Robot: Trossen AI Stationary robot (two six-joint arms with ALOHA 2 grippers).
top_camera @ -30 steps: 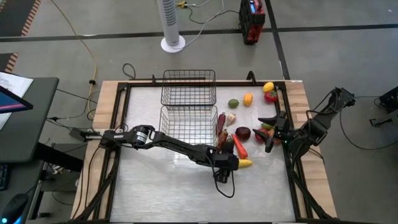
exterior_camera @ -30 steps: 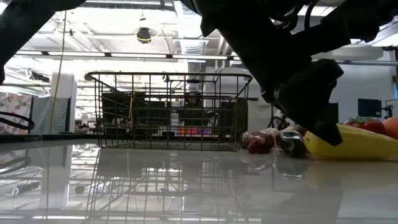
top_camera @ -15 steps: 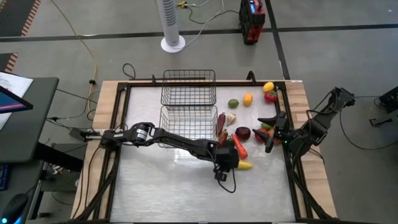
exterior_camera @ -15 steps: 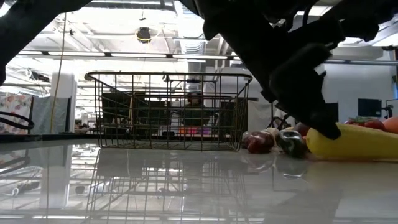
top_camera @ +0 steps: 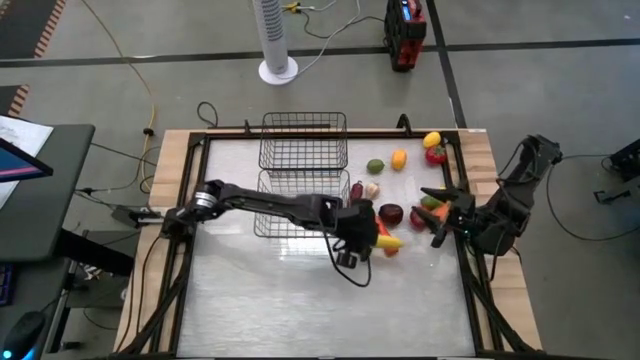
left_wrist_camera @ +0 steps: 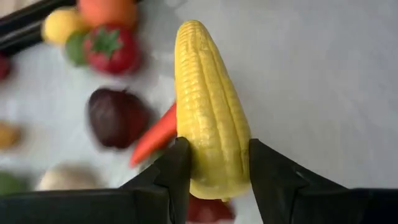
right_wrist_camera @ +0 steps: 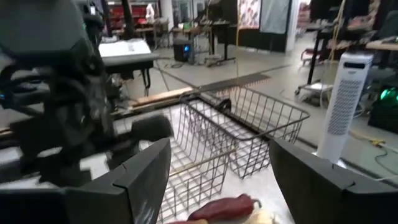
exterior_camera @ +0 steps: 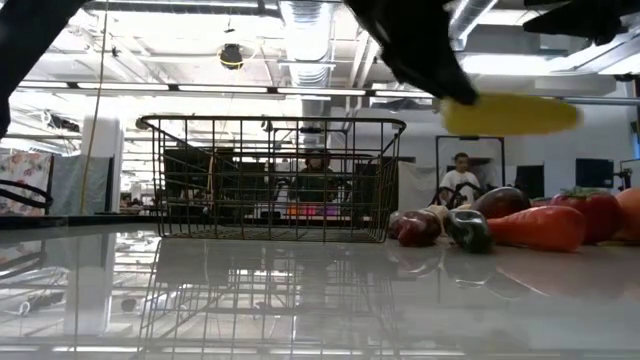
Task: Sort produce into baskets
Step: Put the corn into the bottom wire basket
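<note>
An overhead camera is looking straight down on the whole desk. A low camera is sitting at desk height, looking level across it through a wire basket toward the room. Two wrist cameras are looking close past their own end effectors, and one is sharing that basket.

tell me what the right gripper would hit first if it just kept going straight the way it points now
Probably not the dark red long vegetable: in the right wrist view it lies well below the path of the right gripper. Beyond it stand the baskets. Depth is unclear, so the left gripper might come first.
</note>
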